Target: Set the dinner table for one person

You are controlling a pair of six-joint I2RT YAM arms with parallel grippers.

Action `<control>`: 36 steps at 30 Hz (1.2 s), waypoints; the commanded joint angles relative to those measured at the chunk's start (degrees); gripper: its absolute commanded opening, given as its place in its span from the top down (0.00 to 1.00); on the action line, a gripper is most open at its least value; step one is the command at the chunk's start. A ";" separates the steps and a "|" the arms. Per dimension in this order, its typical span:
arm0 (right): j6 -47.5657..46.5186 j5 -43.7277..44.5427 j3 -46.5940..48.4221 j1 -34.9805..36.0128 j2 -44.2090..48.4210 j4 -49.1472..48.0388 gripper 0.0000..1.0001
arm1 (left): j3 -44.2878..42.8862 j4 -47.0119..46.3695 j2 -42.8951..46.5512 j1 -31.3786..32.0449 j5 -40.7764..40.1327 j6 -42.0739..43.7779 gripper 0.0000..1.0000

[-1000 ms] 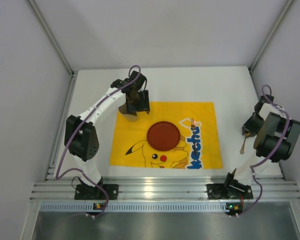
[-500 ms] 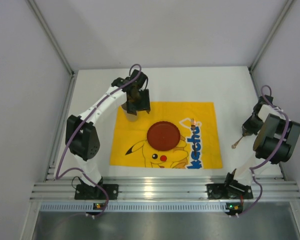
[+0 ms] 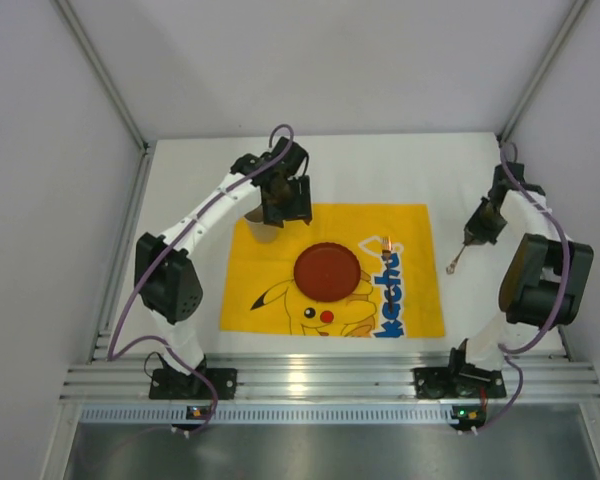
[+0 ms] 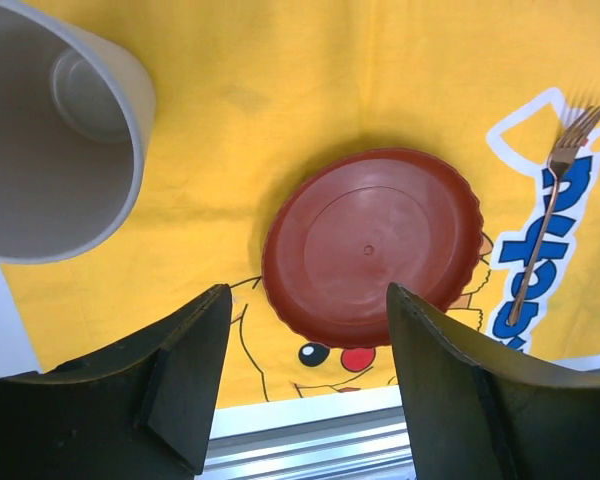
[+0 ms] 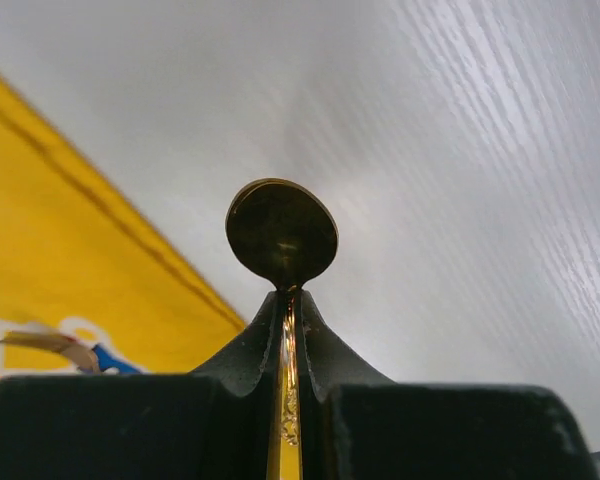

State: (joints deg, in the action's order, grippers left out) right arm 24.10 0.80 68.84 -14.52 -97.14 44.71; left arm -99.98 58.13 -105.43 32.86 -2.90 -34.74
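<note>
While the right gripper pinches the spoon by its handle, the spoon slants, its handle end pointing toward the near edge and the yellow cloth. It is over the bare dinner table, just right of the cloth. A plate and a fork lie on the cloth. The left gripper, fingers spread, hovers beside the cup.

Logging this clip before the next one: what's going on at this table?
The right end effector is shut on a gold spoon, holding it over the white dinner table just right of the yellow cloth. The left end effector hangs open over the cloth, near a white cup at its far-left corner. A red plate sits mid-cloth with a fork to its right.
</note>
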 commanded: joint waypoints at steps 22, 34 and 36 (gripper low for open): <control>13.86 -19.61 7.46 44.92 11.72 -12.79 1.00 | 9.55 5.31 30.88 -0.87 -21.09 -14.11 0.02; 30.38 -17.33 -2.57 56.00 9.61 -25.98 1.00 | 6.99 18.33 45.13 -0.69 -24.70 -18.61 0.02; 32.23 -15.48 -2.92 57.14 8.99 -27.74 1.00 | 7.78 18.77 47.14 -0.78 -25.05 -17.73 0.02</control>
State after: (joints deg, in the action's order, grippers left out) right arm 50.11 -17.06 65.71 40.14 -88.03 24.60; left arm -91.07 73.17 -60.88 31.99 -25.80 -52.14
